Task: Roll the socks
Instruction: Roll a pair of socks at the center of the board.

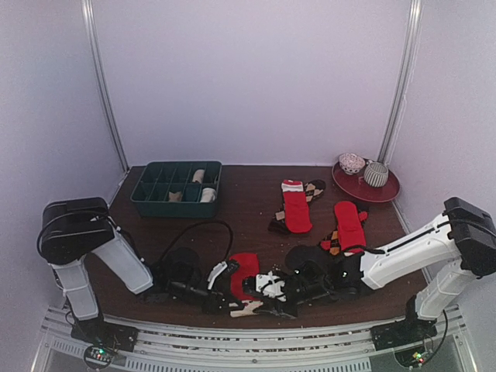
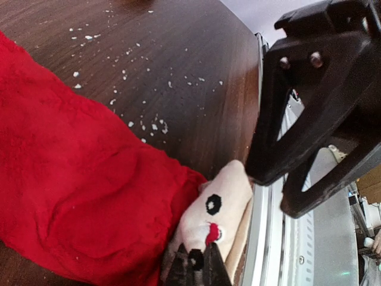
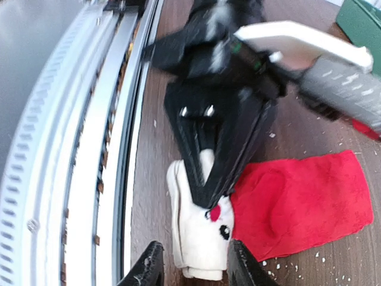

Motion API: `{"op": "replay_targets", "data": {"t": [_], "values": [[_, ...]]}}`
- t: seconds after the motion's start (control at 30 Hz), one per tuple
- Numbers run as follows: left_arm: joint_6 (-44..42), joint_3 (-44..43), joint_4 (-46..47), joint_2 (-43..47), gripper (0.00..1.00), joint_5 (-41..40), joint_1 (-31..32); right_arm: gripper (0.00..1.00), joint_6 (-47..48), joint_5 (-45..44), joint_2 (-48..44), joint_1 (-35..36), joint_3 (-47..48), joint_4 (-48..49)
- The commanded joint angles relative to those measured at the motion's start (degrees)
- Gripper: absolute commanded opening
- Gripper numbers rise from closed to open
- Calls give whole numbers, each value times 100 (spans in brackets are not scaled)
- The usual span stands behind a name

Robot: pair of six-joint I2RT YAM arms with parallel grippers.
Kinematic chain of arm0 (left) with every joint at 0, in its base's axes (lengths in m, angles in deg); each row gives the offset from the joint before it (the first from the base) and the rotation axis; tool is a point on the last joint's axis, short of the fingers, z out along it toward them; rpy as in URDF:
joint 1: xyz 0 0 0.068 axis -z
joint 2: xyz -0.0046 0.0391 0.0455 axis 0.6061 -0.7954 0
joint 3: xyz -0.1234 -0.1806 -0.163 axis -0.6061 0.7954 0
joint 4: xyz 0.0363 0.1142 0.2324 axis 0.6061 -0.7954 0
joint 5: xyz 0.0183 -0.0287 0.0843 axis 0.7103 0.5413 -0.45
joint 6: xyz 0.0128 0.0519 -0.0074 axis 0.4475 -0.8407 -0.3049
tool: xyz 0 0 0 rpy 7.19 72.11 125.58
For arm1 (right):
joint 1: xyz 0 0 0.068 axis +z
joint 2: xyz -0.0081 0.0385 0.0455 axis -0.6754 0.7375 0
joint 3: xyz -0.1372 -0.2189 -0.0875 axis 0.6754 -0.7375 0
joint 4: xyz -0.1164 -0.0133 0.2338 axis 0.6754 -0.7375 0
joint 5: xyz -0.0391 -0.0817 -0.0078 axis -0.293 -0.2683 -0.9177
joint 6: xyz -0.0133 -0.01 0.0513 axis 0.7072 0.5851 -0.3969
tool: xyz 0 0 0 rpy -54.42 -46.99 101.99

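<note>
From above, a red sock (image 1: 246, 273) is seen at the near edge of the dark wooden surface (image 1: 232, 194), between the two arms. Its long axis runs near to far, and its cream end (image 1: 246, 309) is turned toward the near edge. The left gripper (image 1: 226, 301) and the right gripper (image 1: 262, 304) are both brought in at that end. Two more red socks (image 1: 296, 209) are laid lengthwise farther back, each over a brown diamond-patterned sock (image 1: 314, 188). A green tray (image 1: 147, 203) is set at the back left and a red plate (image 1: 384, 194) at the back right.

In the left wrist view, the left gripper (image 2: 196, 268) is closed on the cream end (image 2: 223, 202), which is pinched near its printed marks. A black spot and a small red patch are printed there. The red sock (image 2: 77, 179) is spread away to the left over the surface (image 2: 178, 47), which is scattered with white flecks (image 2: 149, 122). The right gripper (image 2: 271, 193) is seen with its fingers parted, one tip touching the cream fabric.

In the right wrist view, the right gripper (image 3: 195, 268) is held apart, with the cream end (image 3: 190, 238) lying between its fingers and gripped by neither. The left gripper (image 3: 211, 199) is clamped on the same end just beside the printed marks. The red sock (image 3: 297, 202) is stretched to the right, away from the metal rail (image 3: 77, 149)
</note>
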Motion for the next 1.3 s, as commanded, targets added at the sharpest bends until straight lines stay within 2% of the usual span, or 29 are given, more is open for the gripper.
{"op": "replay_targets", "data": {"t": [0.0, 0.2, 0.43, 0.5, 0.6, 0.67, 0.8, 0.97, 1.07, 1.17, 1.27], "values": [[37, 331, -2220, -611, 0, -324, -36, 38, 705, -661, 288, 208, 89, -295], [-5, 296, -2288, -620, 0, -321, -44, 38, 781, -1058, 495, 322, 181, -289], [-79, 270, -2319, -671, 0, -297, -45, 37, 819, -1019, 807, 338, 331, -335], [-113, 247, -2321, -657, 0, -281, -45, 31, 716, -983, 955, 349, 384, -443], [-228, 164, -2354, -583, 0, -309, -45, 16, 268, -963, 1091, 347, 351, -537], [-365, 73, -2417, -456, 0, -367, -45, 12, -64, -910, 1112, 336, 275, -510], [-737, -193, -2770, 80, 29, -793, -49, 9, -870, -475, 1009, 204, 66, -397], [-1381, -224, -2994, 1438, 66, -1799, -49, 8, -1738, 737, 1110, -238, 115, -608], [-1537, 245, -2444, 2354, 75, -2224, -45, 8, -2069, 1418, 1271, -518, 214, -883], [-1790, 916, -1387, 3113, 78, -2361, -6, 8, -2469, 2206, 1457, -848, 298, -1075], [-2330, 1217, -499, 3366, 79, -2443, 216, 8, -2905, 2804, 1710, -1143, 410, -1263]]}}
